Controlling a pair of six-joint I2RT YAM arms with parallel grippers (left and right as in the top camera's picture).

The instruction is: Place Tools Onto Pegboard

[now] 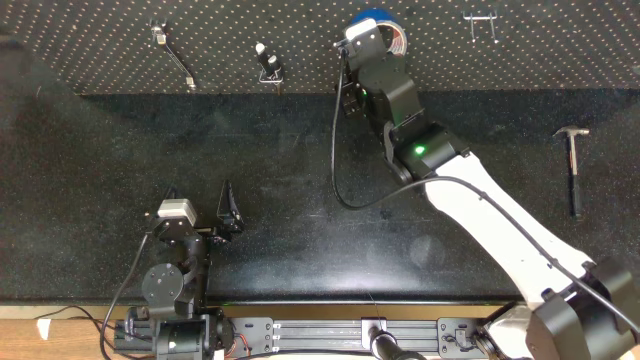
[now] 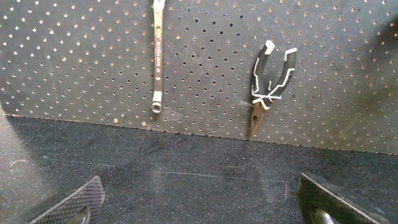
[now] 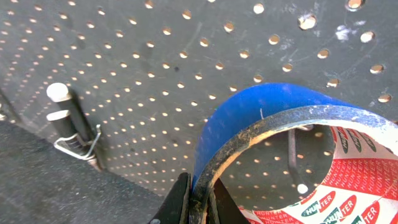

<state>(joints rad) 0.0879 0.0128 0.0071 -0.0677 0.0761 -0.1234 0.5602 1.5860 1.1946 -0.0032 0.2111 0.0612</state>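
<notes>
Blue tape roll (image 3: 261, 112), red-and-white printed core. Dark grey pegboard (image 2: 74, 62), regular hole grid. Black pliers (image 2: 268, 81), white-edged handles. Silver wrench (image 2: 158, 56). Black speckled mat (image 1: 300, 200).

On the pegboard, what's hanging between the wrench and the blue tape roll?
The pliers hang there, between the wrench and the tape roll that the right gripper holds at the pegboard. The top view shows it.

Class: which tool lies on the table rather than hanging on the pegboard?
The hammer, flat on the mat; the wrench and pliers hang on the pegboard.
</notes>
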